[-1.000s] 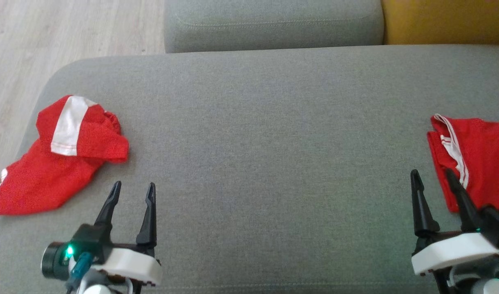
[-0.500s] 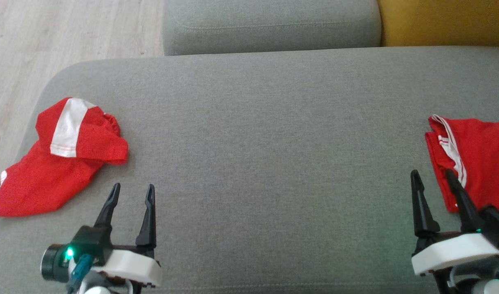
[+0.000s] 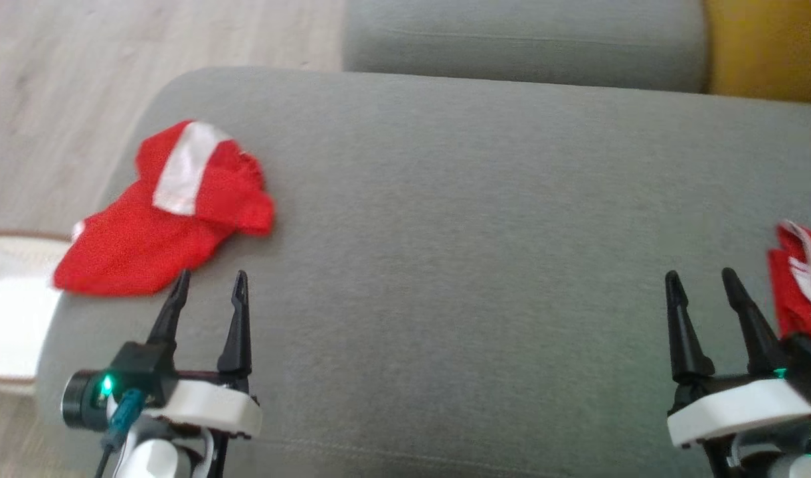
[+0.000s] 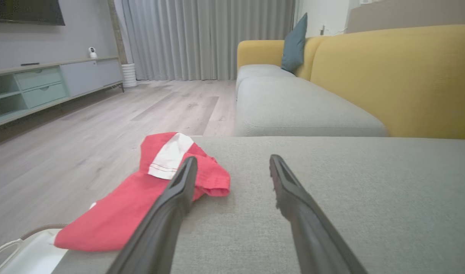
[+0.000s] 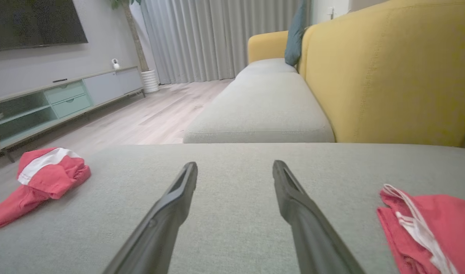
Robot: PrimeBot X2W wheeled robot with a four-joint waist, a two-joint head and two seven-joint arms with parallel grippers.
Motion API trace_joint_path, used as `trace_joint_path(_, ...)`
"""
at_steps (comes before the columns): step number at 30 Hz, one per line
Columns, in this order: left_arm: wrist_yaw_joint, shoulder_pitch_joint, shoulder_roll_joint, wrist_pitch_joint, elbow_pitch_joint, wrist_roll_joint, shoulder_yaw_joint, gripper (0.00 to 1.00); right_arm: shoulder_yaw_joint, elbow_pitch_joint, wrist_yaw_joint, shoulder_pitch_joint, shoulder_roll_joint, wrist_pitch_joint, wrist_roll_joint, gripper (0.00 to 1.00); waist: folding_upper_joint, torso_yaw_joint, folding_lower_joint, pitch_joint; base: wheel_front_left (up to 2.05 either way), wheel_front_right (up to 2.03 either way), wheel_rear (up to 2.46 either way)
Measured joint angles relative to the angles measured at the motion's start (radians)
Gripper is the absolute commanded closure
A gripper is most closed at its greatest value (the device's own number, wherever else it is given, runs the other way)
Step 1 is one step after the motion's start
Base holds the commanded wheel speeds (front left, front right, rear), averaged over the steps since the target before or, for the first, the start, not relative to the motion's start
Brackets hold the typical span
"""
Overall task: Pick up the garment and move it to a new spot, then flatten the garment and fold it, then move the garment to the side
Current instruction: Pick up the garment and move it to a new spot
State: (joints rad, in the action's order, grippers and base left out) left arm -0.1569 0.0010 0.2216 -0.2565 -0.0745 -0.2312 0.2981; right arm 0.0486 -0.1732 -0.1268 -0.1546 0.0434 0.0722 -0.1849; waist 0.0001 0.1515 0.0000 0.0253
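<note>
Your L end effector [image 3: 210,279] and R end effector [image 3: 699,275] hover over the grey sofa seat [image 3: 458,232], fingers apart, nothing held; crumpled red garment [image 3: 173,226] lies near seat's left edge, by L fingertips.

- I count two red garments: the broad-banded garment [image 3: 179,212] at ten o'clock, the thin-striped garment [image 3: 794,292] at three o'clock.
- Two tools of mine: left tool [image 3: 211,275], right tool [image 3: 699,274].
- Two grey seat cushions: near cushion [image 3: 478,199], far cushion [image 3: 525,40] at twelve o'clock.
- One teal pillow [image 4: 294,43].

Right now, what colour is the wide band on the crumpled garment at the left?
The band is white, on a red garment; the left wrist view shows it best.
</note>
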Motion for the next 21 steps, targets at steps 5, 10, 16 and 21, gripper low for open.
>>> trace_joint_path(5, 0.000, -0.016, 0.002, 0.000, 0.000, 0.000, -0.010, 0.00, -0.012, -0.012, 0.000, 0.001, 0.000, 0.007, -0.001, 0.00, 0.0000, 0.091, 0.0000, 0.007, 0.00, 0.00, 0.00)
trace_joint_path(10, 0.000, -0.017, 0.006, 0.000, -0.001, 0.000, -0.020, 0.00, -0.024, -0.015, 0.000, 0.003, 0.000, 0.009, -0.003, 0.00, 0.0000, 0.173, 0.0000, 0.010, 0.00, 0.00, 0.00)
trace_joint_path(16, 0.005, -0.017, 0.006, 0.000, 0.002, -0.001, -0.021, 0.00, -0.036, -0.022, 0.000, 0.009, 0.000, 0.013, -0.010, 0.00, 0.0000, 0.235, 0.0000, 0.016, 0.00, 0.00, 0.00)
trace_joint_path(21, 0.009, -0.018, 0.005, 0.000, 0.006, -0.001, -0.024, 0.00, -0.037, -0.029, 0.000, 0.025, 0.000, 0.017, -0.010, 0.00, 0.0000, 0.247, 0.0000, 0.035, 0.00, 0.00, 0.00)
